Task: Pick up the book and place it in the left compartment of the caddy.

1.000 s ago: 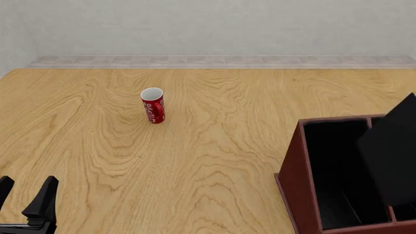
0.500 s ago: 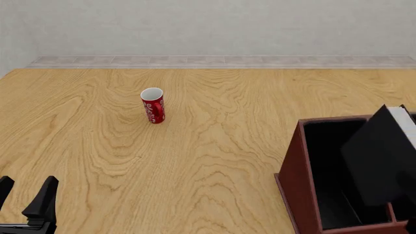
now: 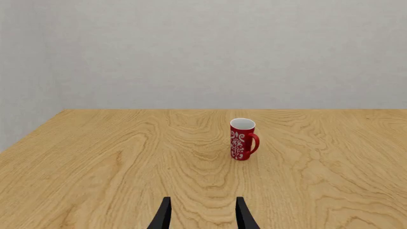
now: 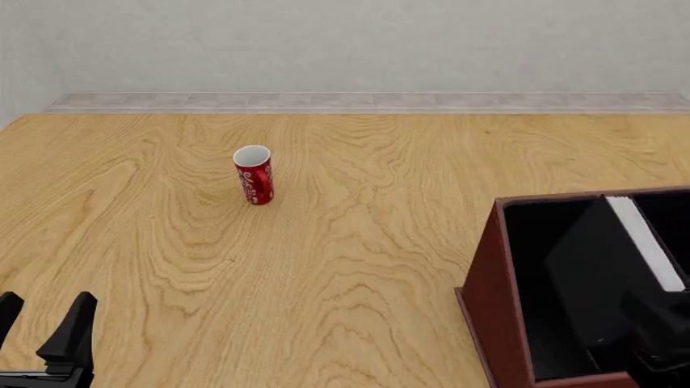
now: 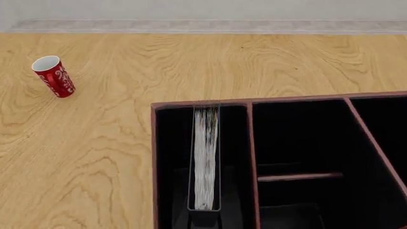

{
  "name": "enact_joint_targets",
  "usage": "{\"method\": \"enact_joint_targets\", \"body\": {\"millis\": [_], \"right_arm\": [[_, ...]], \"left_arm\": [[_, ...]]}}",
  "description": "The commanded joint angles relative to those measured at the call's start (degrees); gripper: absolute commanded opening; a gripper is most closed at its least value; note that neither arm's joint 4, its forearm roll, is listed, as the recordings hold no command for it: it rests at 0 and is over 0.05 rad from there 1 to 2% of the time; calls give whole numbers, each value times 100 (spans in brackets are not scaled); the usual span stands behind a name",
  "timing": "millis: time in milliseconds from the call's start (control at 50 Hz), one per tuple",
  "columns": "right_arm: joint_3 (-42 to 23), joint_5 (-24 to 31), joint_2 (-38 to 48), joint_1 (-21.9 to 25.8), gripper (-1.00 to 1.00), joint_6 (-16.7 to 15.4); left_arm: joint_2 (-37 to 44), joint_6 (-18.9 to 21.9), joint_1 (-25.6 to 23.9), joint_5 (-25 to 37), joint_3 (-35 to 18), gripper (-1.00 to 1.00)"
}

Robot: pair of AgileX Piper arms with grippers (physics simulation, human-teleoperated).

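The book (image 4: 595, 275) stands on edge inside the left compartment (image 4: 539, 259) of the dark reddish-brown caddy (image 4: 490, 283), white page edge up. In the right wrist view its page edge (image 5: 205, 157) runs down the middle of that compartment (image 5: 171, 157), apart from both walls of the caddy (image 5: 154, 167). My right gripper (image 4: 660, 331) is shut on the book's near end and mostly hidden; it shows as a dark shape at the lower right of the front view and a dark patch in the right wrist view (image 5: 205, 218). My left gripper (image 4: 41, 323) is open and empty at the near left, far from the caddy; it also shows in the left wrist view (image 3: 202, 214).
A red mug (image 4: 254, 175) stands upright on the wooden table (image 4: 356, 242), left of centre; it also shows in the left wrist view (image 3: 242, 139) and the right wrist view (image 5: 54, 76). The caddy's smaller divided slots (image 5: 299, 143) lie beside the left compartment.
The book has moved left and down, from tilted above the caddy into the left compartment, and now stands more upright. The left arm and the mug have not moved.
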Motion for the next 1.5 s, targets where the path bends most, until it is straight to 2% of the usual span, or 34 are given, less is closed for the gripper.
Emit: {"method": "enact_joint_targets", "body": {"millis": [20,600,1040,1080,1500], "right_arm": [[289,-379,115,23,-100,149],[1040,-841,76,-67,-100,242],[1410,-1246,178,-150,-100,299],[1473,-1315,217,-189,-100,181],[1748,-1564,244,-253,-100,307]], "left_arm": [[0,0,0,0,0,100],[0,0,0,0,0,100],[0,0,0,0,0,100],[0,0,0,0,0,100],[0,0,0,0,0,100]]}}
